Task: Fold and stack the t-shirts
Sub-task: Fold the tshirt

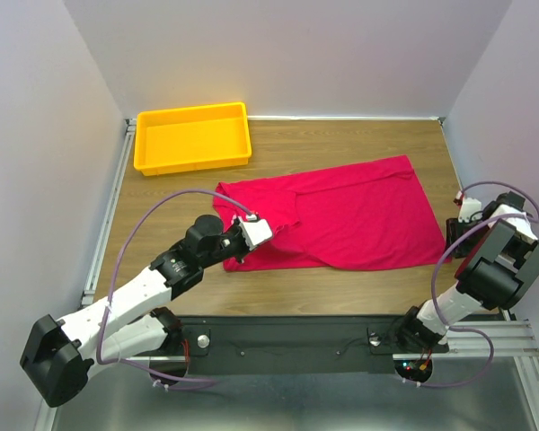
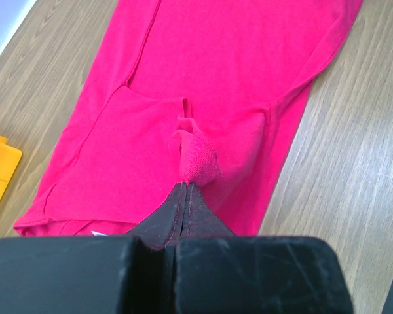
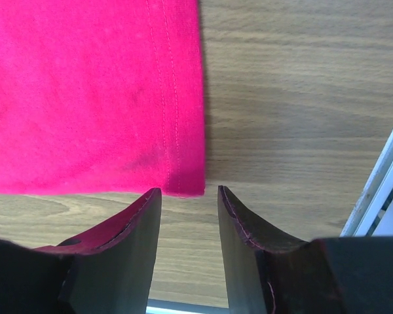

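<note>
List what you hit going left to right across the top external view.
yellow tray → t-shirt → right gripper. I omitted the left gripper: it is pinching the t-shirt's left part, so it overlaps the cloth.

the table (image 1: 341,144) lies bare along its far side, right of the tray (image 1: 194,165). the shirt (image 1: 350,215) covers the middle. the left arm (image 1: 135,301) slants across the near left; the right arm (image 1: 499,265) crowds the right wall (image 1: 521,108).
</note>
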`<state>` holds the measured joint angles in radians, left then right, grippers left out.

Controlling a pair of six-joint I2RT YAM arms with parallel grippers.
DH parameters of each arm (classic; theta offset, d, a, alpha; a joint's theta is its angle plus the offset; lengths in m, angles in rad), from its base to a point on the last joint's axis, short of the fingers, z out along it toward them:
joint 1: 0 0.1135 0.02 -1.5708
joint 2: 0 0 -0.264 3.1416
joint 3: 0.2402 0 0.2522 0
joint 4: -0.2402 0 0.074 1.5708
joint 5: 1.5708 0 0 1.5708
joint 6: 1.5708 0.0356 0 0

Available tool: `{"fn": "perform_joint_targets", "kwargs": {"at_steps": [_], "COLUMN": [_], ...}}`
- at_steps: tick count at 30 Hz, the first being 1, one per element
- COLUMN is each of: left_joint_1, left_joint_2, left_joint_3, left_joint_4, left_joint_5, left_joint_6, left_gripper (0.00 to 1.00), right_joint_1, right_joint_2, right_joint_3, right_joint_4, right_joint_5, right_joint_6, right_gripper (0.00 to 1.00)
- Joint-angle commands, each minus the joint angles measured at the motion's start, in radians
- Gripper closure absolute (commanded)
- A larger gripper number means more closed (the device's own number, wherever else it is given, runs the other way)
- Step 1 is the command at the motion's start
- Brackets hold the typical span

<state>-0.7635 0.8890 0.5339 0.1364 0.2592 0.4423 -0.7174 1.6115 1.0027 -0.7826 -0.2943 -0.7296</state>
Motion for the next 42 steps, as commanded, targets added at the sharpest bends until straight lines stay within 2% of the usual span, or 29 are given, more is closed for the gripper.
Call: {"fn": "perform_joint_targets", "kwargs": {"at_steps": [1, 9, 20, 30, 31, 33, 34, 38, 42], "left_joint_1": [0.006, 0.006, 0.006, 0.006, 0.006, 0.006, 0.006, 0.006, 0.006], "left_joint_2": [-0.022, -0.021, -0.022, -0.013, -0.016, -0.018, -0.018, -0.027, -0.047], "left_joint_3": [-0.008, -0.009, -0.012, -0.009, -0.012, -0.011, -0.009, -0.008, -0.008], "left_joint_4": [0.031, 0.029, 0.035, 0.038, 0.038, 0.038, 0.037, 0.034, 0.034], "left_joint_5": [0.002, 0.002, 0.006, 0.005, 0.005, 0.003, 0.002, -0.006, -0.024], "left_joint_6": [-0.007, -0.004, -0.002, -0.002, -0.002, -0.004, -0.001, -0.002, -0.005], "left_gripper": [1.00, 1.00, 1.00, 1.00, 1.00, 1.00, 1.00, 1.00, 1.00], "right_joint_1": [-0.013, -0.022, -0.024, -0.024, -0.024, -0.024, -0.024, -0.024, -0.024], "right_joint_2": [-0.004, -0.108, -0.056, 0.063, 0.070, 0.068, 0.067, 0.004, -0.068], "right_joint_3": [-0.021, -0.045, -0.049, -0.016, -0.021, -0.027, -0.029, -0.027, -0.009], "right_joint_4": [0.025, 0.022, -0.009, -0.004, -0.001, 0.000, 0.000, -0.006, -0.049], "right_joint_5": [0.011, 0.015, -0.026, -0.078, -0.080, -0.088, -0.091, -0.082, -0.085], "right_joint_6": [-0.013, -0.132, -0.318, -0.286, -0.286, -0.283, -0.280, -0.272, -0.264], "right_gripper": [0.55, 0.53, 0.53, 0.57, 0.59, 0.69, 0.78, 0.99, 0.99]}}
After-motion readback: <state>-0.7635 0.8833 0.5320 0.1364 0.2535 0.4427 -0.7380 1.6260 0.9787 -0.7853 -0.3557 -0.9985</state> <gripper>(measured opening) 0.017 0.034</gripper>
